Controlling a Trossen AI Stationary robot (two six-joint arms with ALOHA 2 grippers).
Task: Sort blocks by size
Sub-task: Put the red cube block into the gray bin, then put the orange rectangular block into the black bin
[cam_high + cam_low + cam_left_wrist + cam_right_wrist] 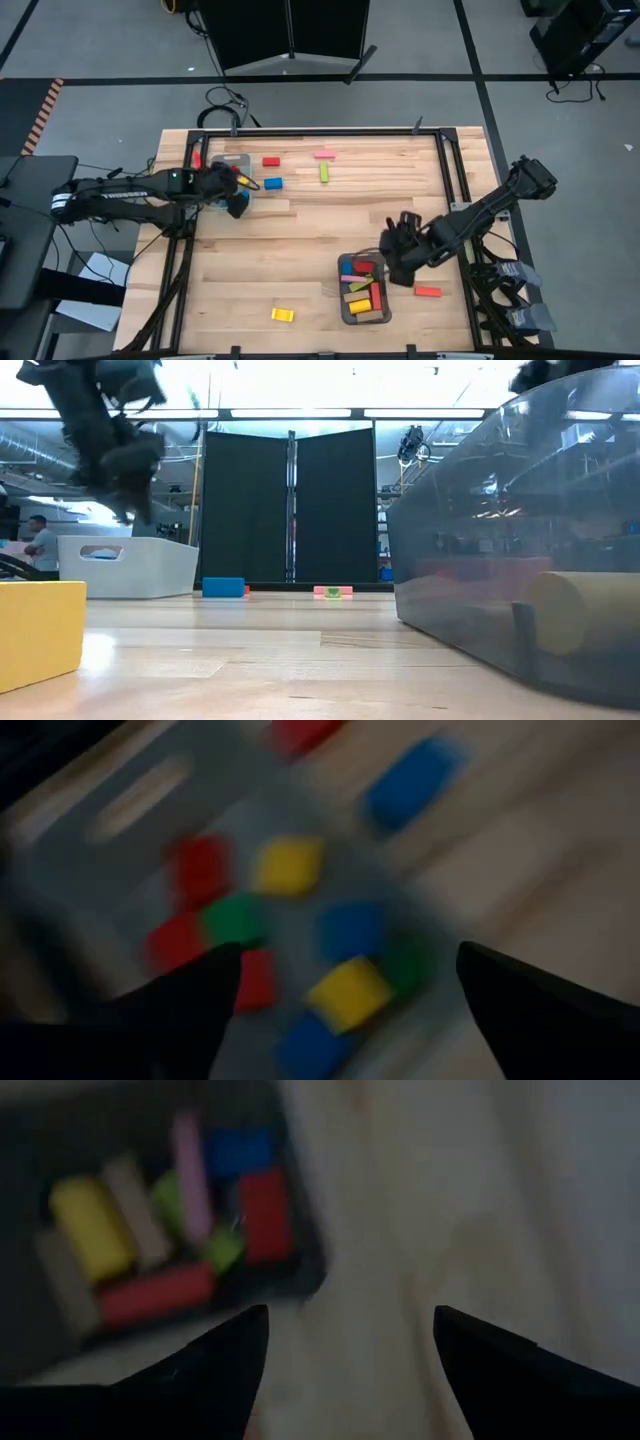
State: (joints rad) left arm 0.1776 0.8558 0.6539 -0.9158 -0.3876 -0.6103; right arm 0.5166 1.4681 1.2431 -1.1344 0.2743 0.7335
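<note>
My left gripper (pixel 234 198) is open and empty above the near right corner of the left grey tray (pixel 222 162); its wrist view (pixel 350 955) looks down on several small red, yellow, blue and green cubes (pixel 288 865) lying in that tray. My right gripper (pixel 402 262) is open and empty just right of the right grey tray (pixel 345 300), which holds several longer bars (pixel 150 1295); in its wrist view (pixel 350 1312) it is over bare wood.
Loose blocks lie on the table: red (pixel 271 160), blue (pixel 272 184), pink (pixel 325 155) and green (pixel 324 172) at the far side, yellow (pixel 282 314) near the front edge, red (pixel 428 291) right of the right tray. A black frame (pixel 450 180) borders the table.
</note>
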